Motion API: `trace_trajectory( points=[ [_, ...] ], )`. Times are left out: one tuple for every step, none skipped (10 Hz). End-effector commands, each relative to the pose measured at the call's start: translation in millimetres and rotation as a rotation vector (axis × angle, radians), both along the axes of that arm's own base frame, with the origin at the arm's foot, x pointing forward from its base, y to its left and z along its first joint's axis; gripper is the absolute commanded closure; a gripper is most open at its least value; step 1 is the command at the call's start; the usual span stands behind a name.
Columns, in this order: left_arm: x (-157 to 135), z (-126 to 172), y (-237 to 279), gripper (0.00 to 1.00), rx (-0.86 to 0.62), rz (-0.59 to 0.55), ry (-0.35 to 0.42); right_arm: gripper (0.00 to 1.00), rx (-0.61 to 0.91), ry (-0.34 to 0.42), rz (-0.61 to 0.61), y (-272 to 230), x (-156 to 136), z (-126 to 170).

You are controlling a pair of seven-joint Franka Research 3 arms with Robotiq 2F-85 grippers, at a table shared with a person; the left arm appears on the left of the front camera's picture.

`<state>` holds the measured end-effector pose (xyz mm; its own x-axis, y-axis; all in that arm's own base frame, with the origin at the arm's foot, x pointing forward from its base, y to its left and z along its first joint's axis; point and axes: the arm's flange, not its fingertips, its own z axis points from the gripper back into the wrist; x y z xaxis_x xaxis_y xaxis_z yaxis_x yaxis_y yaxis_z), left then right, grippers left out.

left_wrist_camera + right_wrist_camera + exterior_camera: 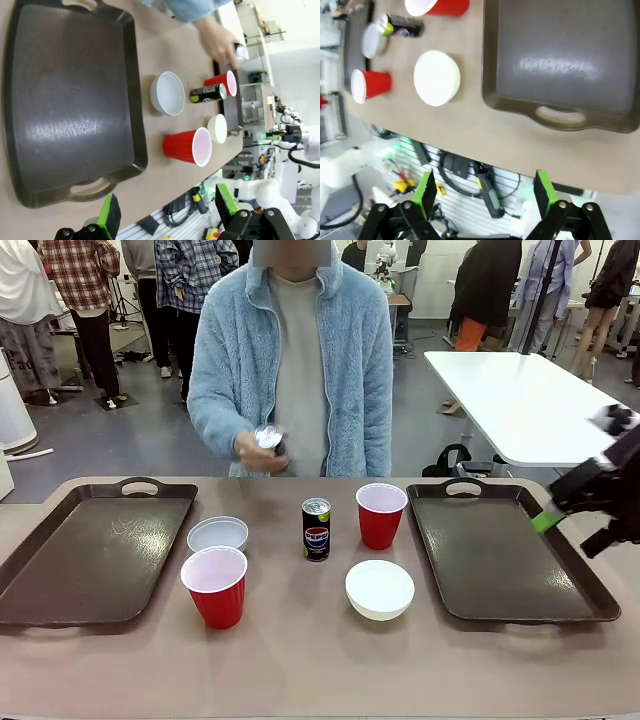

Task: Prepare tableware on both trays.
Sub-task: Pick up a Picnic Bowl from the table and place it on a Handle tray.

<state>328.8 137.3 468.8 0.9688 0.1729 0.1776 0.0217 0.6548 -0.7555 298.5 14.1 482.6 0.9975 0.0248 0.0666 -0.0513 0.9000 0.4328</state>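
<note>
Left gripper (pixel 167 207) and right gripper (pixel 485 192) gape wide, holding nothing. On the tabletop (pixel 300 660) between left tray (pixel 95 550) and right tray (pixel 500 560) stand near red cup (pixel 215 585), far red cup (pixel 381 514), far bowl (pixel 218 534), near bowl (pixel 380 589) and Pepsi can (pixel 316 529). At the far side the person's hand (pixel 255 452) holds a second can (pixel 268 436).

1. Front view: fixed at 6 o'clock, facing 12 across the table (pixel 300 665).
2. Left wrist view: above the left tray (pixel 65 100), at 9 o'clock.
3. Right wrist view: above the right tray (pixel 570 50), at 3 o'clock; all share the Pepsi can (pixel 316 530).
</note>
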Motion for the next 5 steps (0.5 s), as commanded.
trace_trajectory(
  points=[
    [-0.2,-0.2,1.4,0.00,-0.019,-0.001,-0.013,0.00,-0.199,0.068,0.029,63.1,12.9,10.6],
    [-0.2,-0.2,1.4,0.00,-0.019,-0.001,-0.013,0.00,-0.287,0.093,0.026,100.0,19.2,3.5],
    [-0.2,-0.2,1.4,0.00,-0.019,-0.001,-0.013,0.00,-0.336,0.112,0.014,133.5,29.0,-5.9],
    [-0.2,-0.2,1.4,0.00,-0.019,-0.001,-0.013,0.00,-0.381,0.112,-0.012,165.2,39.7,-19.1],
    [-0.2,-0.2,1.4,0.00,-0.019,-0.001,-0.013,0.00,-0.381,0.093,-0.045,187.1,52.2,-31.2]
  ],
)
